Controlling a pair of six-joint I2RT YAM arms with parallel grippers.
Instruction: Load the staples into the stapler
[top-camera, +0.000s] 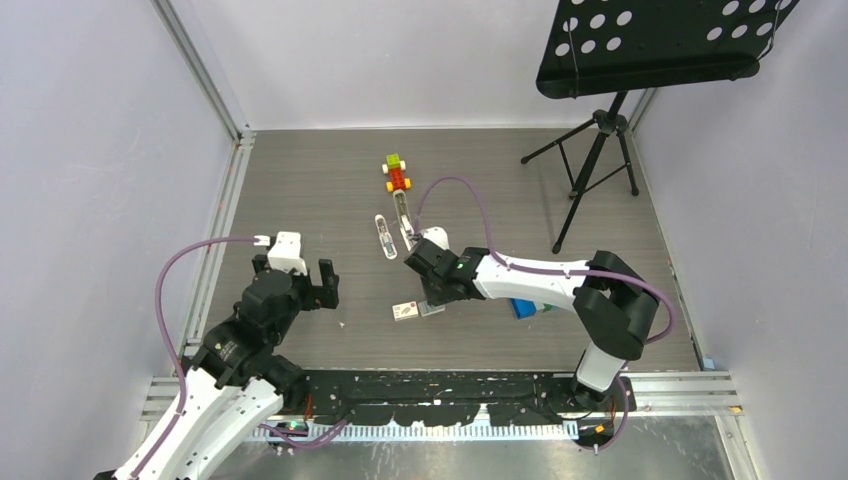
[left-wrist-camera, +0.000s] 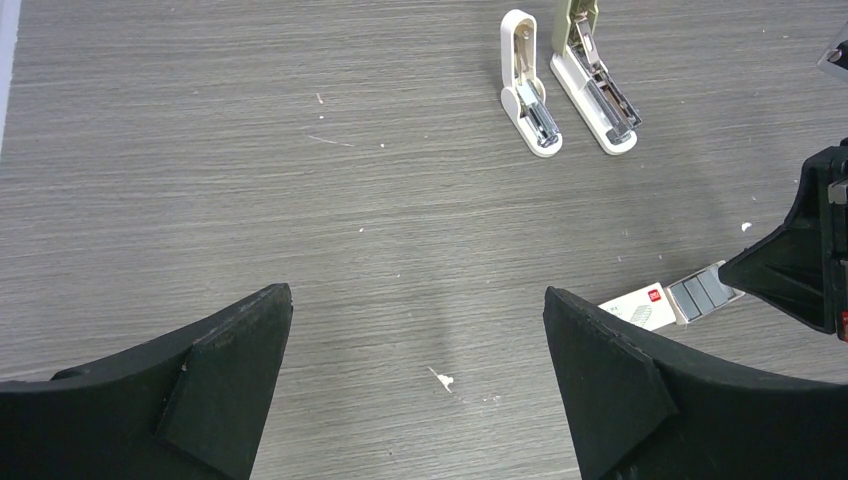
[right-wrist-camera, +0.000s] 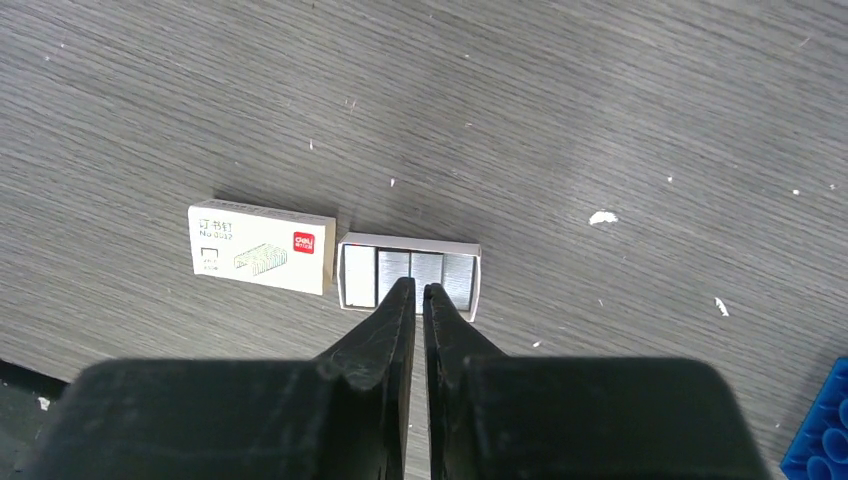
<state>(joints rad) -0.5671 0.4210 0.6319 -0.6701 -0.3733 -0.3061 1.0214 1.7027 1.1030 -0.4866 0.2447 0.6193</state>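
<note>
Right end effector (right-wrist-camera: 413, 292), jaws nearly together, hung at the exposed staples (right-wrist-camera: 452, 274), presumably to pinch out a strip; grip unconfirmed.

The left tool (top-camera: 296, 270) stands wide open. Its two black fingers (left-wrist-camera: 230, 340) are spread far apart and level with each other, pointing forward, away from the bases. Behind it, the left arm (top-camera: 215, 395) rises from its base at the near edge and folds into a dark wrist just behind the tool. The right arm (top-camera: 535, 283) bends at a raised black elbow, and its white forearm runs nearly level toward the left tool's side. At its end the right tool (top-camera: 431, 300) points steeply down. Its fingers (right-wrist-camera: 385, 320) are almost together, with only a thin slit between the tips. The two tools are well apart.
</note>
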